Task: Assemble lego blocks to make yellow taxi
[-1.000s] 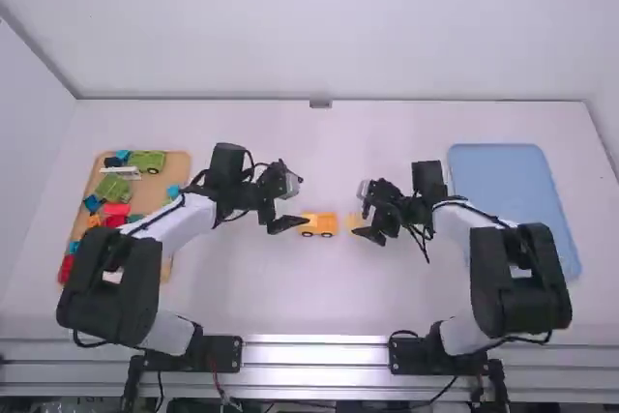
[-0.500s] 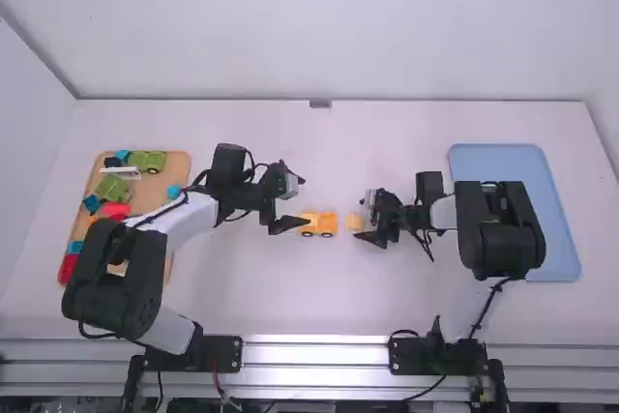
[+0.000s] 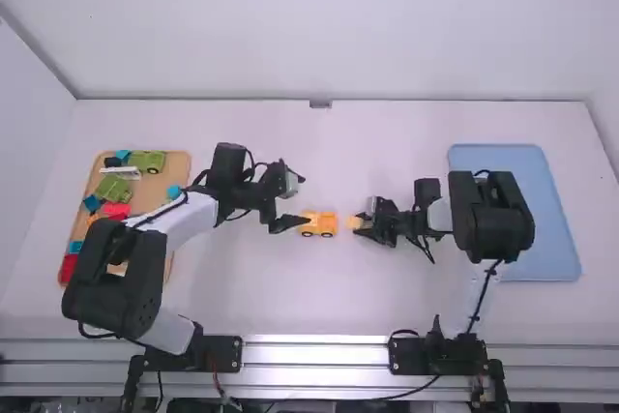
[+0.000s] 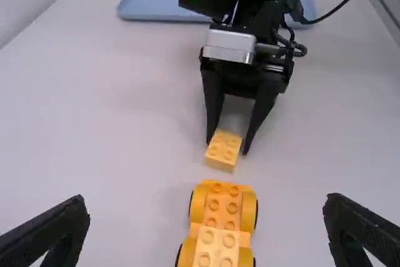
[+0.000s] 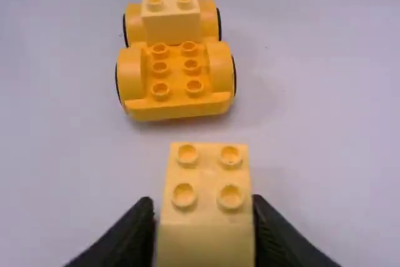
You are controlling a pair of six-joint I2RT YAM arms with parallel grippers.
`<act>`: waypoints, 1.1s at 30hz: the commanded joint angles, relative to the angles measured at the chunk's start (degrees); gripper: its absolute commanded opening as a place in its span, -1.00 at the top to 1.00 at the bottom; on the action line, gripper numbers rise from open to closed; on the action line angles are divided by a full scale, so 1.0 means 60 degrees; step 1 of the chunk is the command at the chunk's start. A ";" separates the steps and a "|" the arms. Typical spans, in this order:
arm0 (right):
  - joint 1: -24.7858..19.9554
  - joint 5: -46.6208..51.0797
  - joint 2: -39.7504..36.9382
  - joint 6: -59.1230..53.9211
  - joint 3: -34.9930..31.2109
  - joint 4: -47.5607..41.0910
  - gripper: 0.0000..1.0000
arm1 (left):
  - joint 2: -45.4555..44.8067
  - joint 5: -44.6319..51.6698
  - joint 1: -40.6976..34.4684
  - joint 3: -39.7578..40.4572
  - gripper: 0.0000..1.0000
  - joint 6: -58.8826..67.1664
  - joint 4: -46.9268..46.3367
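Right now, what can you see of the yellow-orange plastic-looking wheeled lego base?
The yellow-orange wheeled base stands upright on the white table, studs up, between the two hands. Rounded fenders flank it, with black tyre edges showing. A paler yellow block with four studs on top is mounted toward the left hand; six bare studs remain visible toward the right hand. Looks like glossy moulded plastic, no visible damage. The mounted block and the table touch it; neither hand does.

We find no readable text, label, brand, number or sign.
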 commanded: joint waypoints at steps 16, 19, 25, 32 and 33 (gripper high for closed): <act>0.0131 0.0011 0.0164 -0.0102 0.0295 -0.0055 0.12 | 0.0710 0.0164 -0.0022 -0.0597 -0.98 -0.0477 0.0831; 0.0182 0.0015 0.0164 -0.0098 0.0295 -0.0044 0.07 | 0.0831 0.0215 -0.0018 -0.0594 -0.98 -0.0459 0.0991; 0.0510 0.0444 0.0164 -0.0069 0.0335 -0.0007 0.10 | 0.0831 0.0157 -0.0040 -0.0594 -0.99 -0.0455 0.0885; 0.0543 0.0688 0.0164 0.0393 0.0521 -0.0124 0.24 | 0.0831 -0.0004 -0.0022 -0.0594 -0.98 -0.0455 0.0718; 0.0492 0.0692 0.0164 0.0393 0.0495 -0.0109 0.22 | 0.0831 -0.0004 -0.0018 -0.0594 -0.98 -0.0452 0.0718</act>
